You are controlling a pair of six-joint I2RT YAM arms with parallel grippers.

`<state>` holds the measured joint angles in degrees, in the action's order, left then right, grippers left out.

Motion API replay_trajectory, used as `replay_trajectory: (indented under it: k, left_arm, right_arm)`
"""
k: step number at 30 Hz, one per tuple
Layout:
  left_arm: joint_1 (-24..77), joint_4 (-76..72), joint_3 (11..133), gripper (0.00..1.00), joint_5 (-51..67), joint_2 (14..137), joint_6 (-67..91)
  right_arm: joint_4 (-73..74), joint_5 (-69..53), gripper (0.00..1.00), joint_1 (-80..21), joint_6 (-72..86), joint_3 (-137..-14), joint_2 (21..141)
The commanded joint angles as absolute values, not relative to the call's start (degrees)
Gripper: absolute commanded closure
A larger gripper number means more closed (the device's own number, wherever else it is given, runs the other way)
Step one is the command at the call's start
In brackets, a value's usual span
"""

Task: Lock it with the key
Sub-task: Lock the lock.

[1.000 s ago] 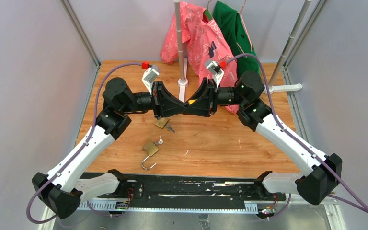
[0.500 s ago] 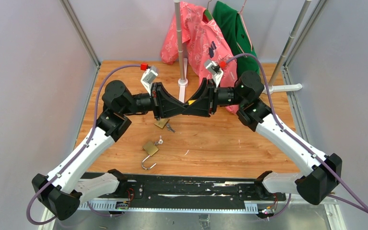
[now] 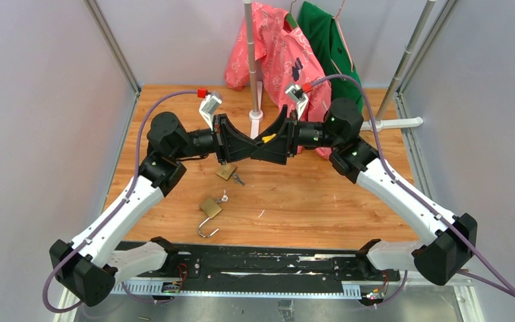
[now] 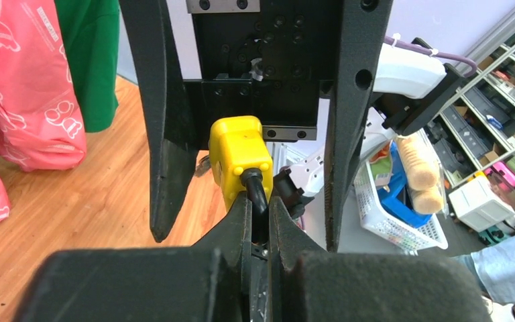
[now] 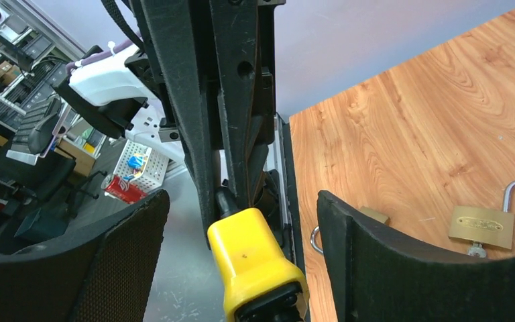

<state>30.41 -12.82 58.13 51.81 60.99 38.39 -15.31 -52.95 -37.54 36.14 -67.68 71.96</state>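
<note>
A yellow padlock [image 3: 266,139] hangs in mid-air over the table's middle, where both arms meet. My left gripper [image 4: 258,209] is shut on its black shackle [image 4: 256,186], with the yellow body [image 4: 239,153] sticking out past the fingertips. My right gripper [image 5: 241,199] is open, its fingers [image 5: 349,261] standing apart on either side of the yellow padlock [image 5: 251,258] without touching it. On the wood below lie a brass padlock [image 3: 210,206] with its shackle open and a small key [image 3: 224,196] at it, and a second brass padlock [image 3: 226,172] with keys [image 3: 238,178].
A pink garment [image 3: 275,47] and a green one [image 3: 325,37] hang from a rack pole [image 3: 250,54] at the back, its white base [image 3: 256,114] right behind the grippers. The brass padlocks lie under my left gripper.
My right gripper's jaws have spread open and let go of the yellow padlock's body. The left gripper keeps its hold on the shackle. Both wrists shifted slightly.
</note>
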Motion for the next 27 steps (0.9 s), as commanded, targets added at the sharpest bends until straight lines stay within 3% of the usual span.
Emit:
replay_trajectory:
  k: [1,16,27]
  left_arm:
    - [31.08,-17.87,58.34,1.00,55.78,61.66,39.81]
    - [27.74,-18.30,60.24,1.00,60.16,60.66,39.86]
    - [26.48,-18.28,60.49,1.00,59.70,60.46,39.82]
  right_arm:
    - [-16.33,-51.26,0.16,-38.17,36.03,-67.96,71.22]
    - [-14.93,-57.60,0.12,-29.15,36.47,-66.45,67.82]
    - [-16.35,-66.01,0.11,-28.87,37.94,-66.61,66.02]
